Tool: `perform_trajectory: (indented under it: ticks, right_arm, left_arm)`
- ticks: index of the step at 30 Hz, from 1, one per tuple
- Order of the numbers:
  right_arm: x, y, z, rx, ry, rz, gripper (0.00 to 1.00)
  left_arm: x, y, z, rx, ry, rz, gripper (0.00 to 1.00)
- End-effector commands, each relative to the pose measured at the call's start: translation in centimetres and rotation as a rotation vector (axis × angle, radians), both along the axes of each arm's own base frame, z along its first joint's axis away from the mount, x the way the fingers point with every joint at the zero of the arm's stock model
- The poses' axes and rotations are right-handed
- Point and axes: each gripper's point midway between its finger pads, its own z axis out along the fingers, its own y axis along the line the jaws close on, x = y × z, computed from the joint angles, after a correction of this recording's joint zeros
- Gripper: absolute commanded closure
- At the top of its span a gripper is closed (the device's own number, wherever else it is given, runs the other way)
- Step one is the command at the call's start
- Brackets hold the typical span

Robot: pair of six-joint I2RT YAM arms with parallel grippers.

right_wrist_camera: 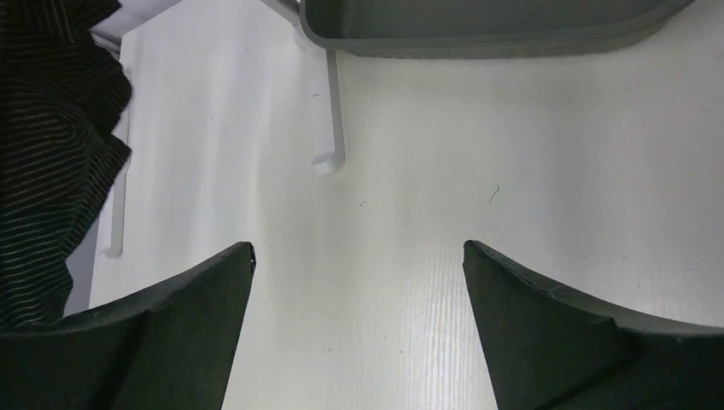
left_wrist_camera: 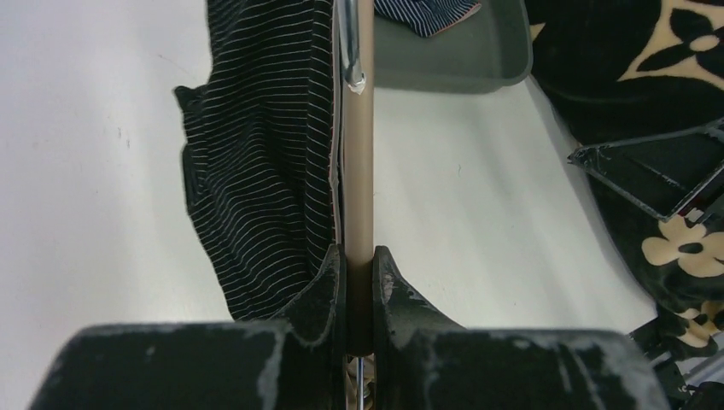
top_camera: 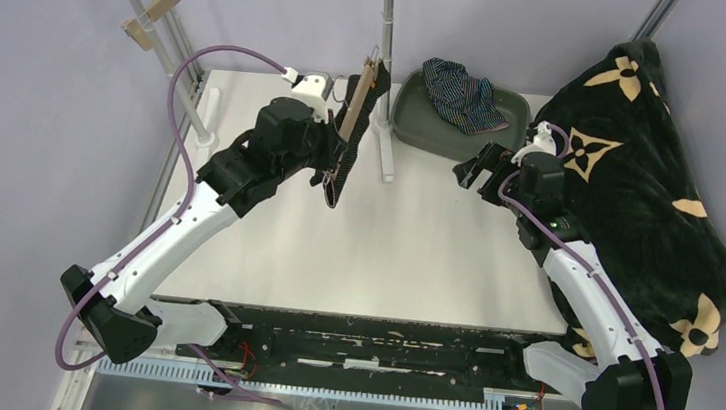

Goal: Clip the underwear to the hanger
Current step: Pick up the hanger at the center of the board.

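Left gripper [left_wrist_camera: 359, 260] hides hanger [left_wrist_camera: 359, 171] end; pinstriped underwear [left_wrist_camera: 256, 171] top cropped

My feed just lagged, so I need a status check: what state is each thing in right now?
Left gripper: shut on the hanger.
Right gripper: open, empty, over the table.
Hanger: raised off the table.
Pinstriped underwear: hanging along the hanger; whether clipped is unclear.
Navy underwear: crumpled in the gray tray.
Blanket: heaped at the right edge.
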Motion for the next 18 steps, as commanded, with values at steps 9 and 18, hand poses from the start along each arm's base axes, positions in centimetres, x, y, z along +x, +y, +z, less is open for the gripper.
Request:
perform_trajectory:
  ticks: [9, 18]
  right_arm:
    - [1.3, 3.6, 0.9, 0.104, -0.096, 0.174, 0.00]
    - [2.9, 6.9, 0.0, 0.314, -0.123, 0.265, 0.03]
  left_arm:
    - [0.1, -2.9, 2.2, -0.165, -0.080, -0.161, 0.97]
    - [0.0, -4.3, 3.4, -0.373, -0.043, -0.334, 0.97]
